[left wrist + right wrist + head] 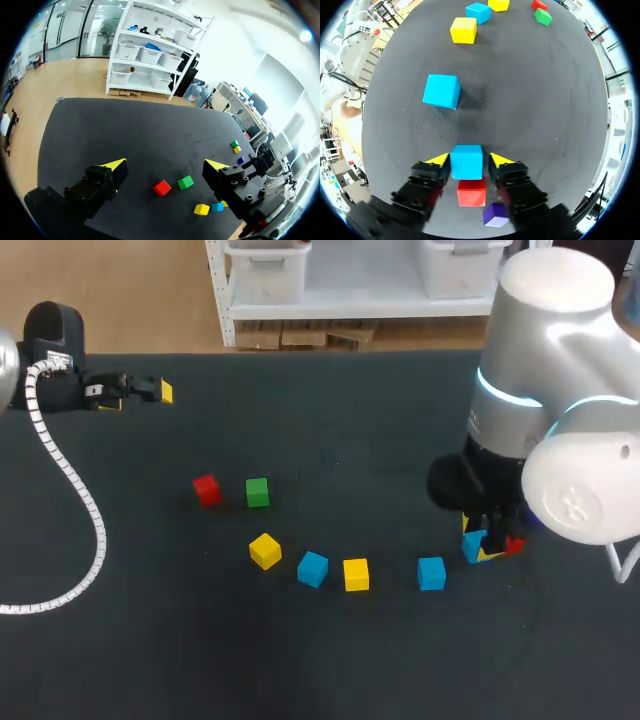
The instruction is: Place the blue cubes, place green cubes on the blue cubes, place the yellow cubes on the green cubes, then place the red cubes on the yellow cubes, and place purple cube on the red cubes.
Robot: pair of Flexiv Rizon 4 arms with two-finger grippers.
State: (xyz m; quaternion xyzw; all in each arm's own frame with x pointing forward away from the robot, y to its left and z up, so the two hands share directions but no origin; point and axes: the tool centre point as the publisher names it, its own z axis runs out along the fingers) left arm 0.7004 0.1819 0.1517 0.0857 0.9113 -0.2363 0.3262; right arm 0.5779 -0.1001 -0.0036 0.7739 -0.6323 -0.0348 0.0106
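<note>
In the right wrist view a blue cube [467,161] sits on the table between my right gripper's [470,162] two fingers, which are closing on it from both sides. A red cube [471,192] and a purple cube [495,215] lie just behind it, under the gripper. Ahead of it lie another blue cube [441,91], a yellow cube [463,30] and a third blue cube [478,11]. In the head view my right gripper [485,548] is low at the right. My left gripper [140,390] stands open at the far left, holding nothing.
A red cube [206,489] and a green cube [257,492] lie side by side left of the middle, with a yellow cube [265,551] in front of them. My right arm [550,440] hides the table behind it. A white cable [70,480] trails over the left.
</note>
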